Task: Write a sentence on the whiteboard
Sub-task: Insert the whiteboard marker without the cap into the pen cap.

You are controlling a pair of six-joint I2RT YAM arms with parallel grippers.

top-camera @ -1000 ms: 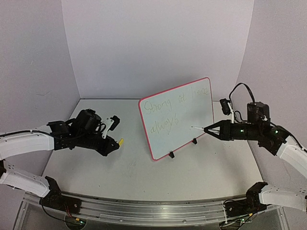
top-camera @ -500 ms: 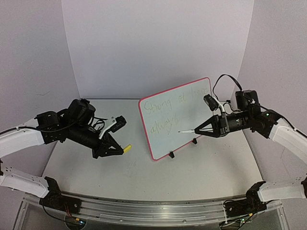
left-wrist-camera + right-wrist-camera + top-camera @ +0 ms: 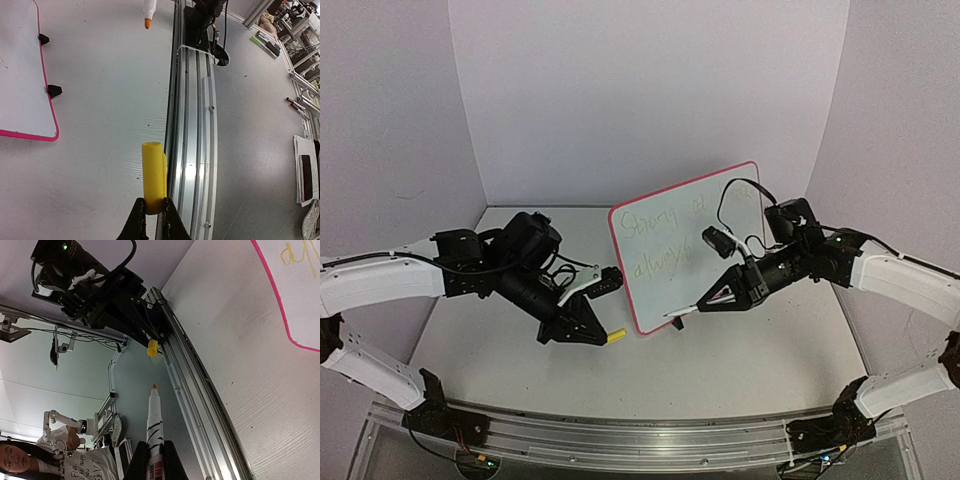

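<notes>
- top external view: the whiteboard (image 3: 660,300) stands upright on its small black feet in the middle of the table (image 3: 740,350), between the two arms, and it leans back a little.
- the sentence (image 3: 655,223) is on the upper left part of the board, in two faint yellow-green lines. the right arm covers the end of the lines.
- the left claw (image 3: 595,333) is low over the table, near the lower left corner of the board. its fingers are closed on a yellow cap (image 3: 616,337).
- the right claw (image 3: 705,305) is in front of the lower edge of the board and is closed on a marker (image 3: 680,315). the marker tip points toward the cap, but the two are apart.
- left wrist view: the left claw (image 3: 154,212) pinches the bottom end of the yellow cap (image 3: 153,175), and the cap stands out over the metal rail (image 3: 197,125). the orange tip of the marker (image 3: 149,12) is at the top, and the whiteboard (image 3: 20,75) is at the left.
- right wrist view: the right claw (image 3: 152,455) holds the marker (image 3: 154,425) tight by its body, with the orange tip free. the yellow cap (image 3: 152,347) is just ahead of the tip, and a corner of the whiteboard (image 3: 300,290) is at the upper right.
</notes>
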